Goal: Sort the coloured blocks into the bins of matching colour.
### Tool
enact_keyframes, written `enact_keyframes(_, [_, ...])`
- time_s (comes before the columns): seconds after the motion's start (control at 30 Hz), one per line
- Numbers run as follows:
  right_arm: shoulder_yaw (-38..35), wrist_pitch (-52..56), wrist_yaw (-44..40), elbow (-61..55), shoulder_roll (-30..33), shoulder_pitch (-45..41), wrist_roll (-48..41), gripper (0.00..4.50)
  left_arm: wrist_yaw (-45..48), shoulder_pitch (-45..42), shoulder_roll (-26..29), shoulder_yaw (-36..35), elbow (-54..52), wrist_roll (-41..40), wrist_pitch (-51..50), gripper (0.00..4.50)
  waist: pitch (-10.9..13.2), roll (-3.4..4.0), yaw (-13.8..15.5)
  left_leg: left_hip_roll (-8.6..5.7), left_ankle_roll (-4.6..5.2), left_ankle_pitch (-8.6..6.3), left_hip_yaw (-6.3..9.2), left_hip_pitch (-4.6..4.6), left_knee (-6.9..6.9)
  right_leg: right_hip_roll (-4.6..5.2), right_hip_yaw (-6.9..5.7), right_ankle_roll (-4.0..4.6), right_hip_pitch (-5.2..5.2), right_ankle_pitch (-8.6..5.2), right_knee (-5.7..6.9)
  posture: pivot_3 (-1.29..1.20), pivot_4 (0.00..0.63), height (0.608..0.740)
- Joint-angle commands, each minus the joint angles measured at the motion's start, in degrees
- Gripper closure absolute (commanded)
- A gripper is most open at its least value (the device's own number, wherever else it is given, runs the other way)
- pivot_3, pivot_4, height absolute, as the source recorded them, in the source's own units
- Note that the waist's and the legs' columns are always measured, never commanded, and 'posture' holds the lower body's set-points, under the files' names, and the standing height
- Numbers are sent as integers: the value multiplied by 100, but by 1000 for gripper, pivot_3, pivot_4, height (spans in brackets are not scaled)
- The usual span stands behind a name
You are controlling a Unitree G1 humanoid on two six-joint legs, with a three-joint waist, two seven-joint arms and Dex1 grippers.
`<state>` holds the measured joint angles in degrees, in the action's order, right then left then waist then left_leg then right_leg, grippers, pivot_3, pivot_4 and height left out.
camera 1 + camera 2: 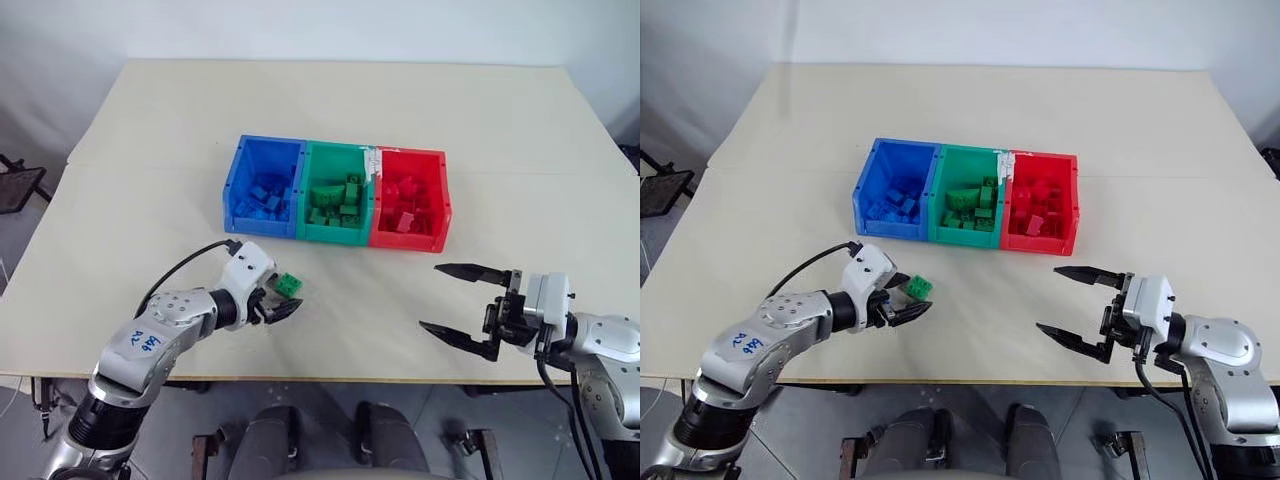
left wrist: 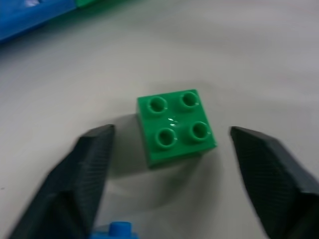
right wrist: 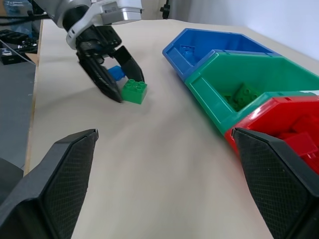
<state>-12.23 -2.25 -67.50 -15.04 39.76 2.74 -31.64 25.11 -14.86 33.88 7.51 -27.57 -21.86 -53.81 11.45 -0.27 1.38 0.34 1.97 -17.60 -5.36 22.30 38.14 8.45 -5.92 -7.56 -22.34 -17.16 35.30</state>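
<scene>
A small green block [image 2: 175, 125] lies studs up on the table in front of the bins. My left gripper [image 1: 283, 297] is down at it, open, one finger [image 2: 89, 164] on each side with a gap to the block. A blue block [image 3: 115, 72] lies just behind, under the gripper. The blue bin [image 1: 232, 185], green bin [image 1: 338, 146] and red bin [image 1: 412, 152] stand joined in a row at mid-table, each with several blocks of its own colour inside. My right gripper [image 1: 432, 297] hovers open and empty near the front right edge.
The beige table [image 1: 500, 130] stretches bare behind and beside the bins. Its front edge runs just below both grippers. A black cable [image 1: 180, 268] loops from my left wrist over the table.
</scene>
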Motion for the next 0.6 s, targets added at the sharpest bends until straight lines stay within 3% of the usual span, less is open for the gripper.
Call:
enact_keyframes(0.03, [-58, -5, 68, -194, -44, 23, -114, 0, 54, 45, -38, 63, 124, 179, 292, 1878, 0, 0, 10, 0, 0, 0, 0, 0, 0, 0, 0, 0, 0, 0, 0, 0, 150, 740])
enact_keyframes(0.17, [-20, -48, 110, -162, -59, 27, -83, 0, 300, 36, 26, 69, 273, 289, 758, 3040, 0, 0, 11, -1, 0, 0, 0, 1, 0, 2, -1, 0, 1, 0, -5, 0, 150, 740])
enact_keyframes(0.27, [-52, -35, 227, -129, -114, 57, -89, 0, 943, 5, 227, 207, 770, 718, 2393, 3037, 0, 0, 8, 0, 0, 0, 0, 1, -1, 0, -2, 1, 0, 0, -7, 0, 150, 740])
enact_keyframes(0.43, [-181, -121, 291, -121, -129, 325, -45, 0, 1700, -607, -203, -75, 1286, 239, 3234, 3037, 0, -1, 41, -2, 6, 2, -1, 10, 1, 4, -7, 2, 0, -1, -19, 0, 150, 740])
enact_keyframes(0.6, [-393, -13, 608, -150, -154, 482, -90, 0, 1813, -1753, -810, 299, 2423, 705, 3685, 3037, 0, 0, 42, -18, 21, 9, -4, 12, 7, 8, -7, -11, 5, 6, -21, 0, 150, 740])
